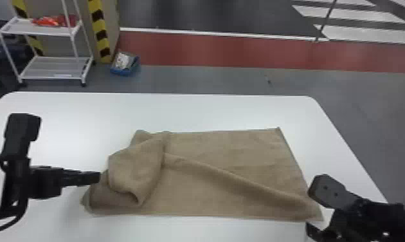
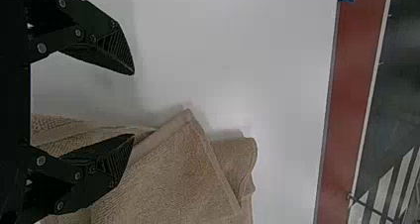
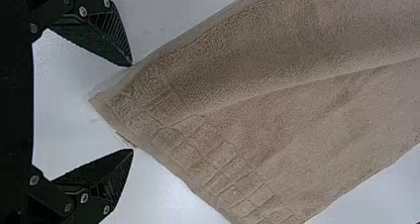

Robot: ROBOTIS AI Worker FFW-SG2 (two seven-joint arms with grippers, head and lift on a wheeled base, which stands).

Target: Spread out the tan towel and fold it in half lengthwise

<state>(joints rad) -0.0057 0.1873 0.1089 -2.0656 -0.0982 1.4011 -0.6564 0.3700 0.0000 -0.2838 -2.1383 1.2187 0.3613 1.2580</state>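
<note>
White shelf rack [image 1: 46, 68], grey floor [image 1: 195, 80], red stripe [image 1: 227, 50], striped post [image 1: 99, 30]

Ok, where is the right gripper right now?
The right gripper is at the lower right of the head view, its open fingers to either side of the near right corner of the tan towel.

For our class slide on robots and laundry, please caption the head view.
A tan towel, partly spread with its left end bunched, lies between two black claws on a white table.

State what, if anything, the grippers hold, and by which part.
Nothing is held: the left gripper and the right gripper both stand open by the tan towel.
</note>
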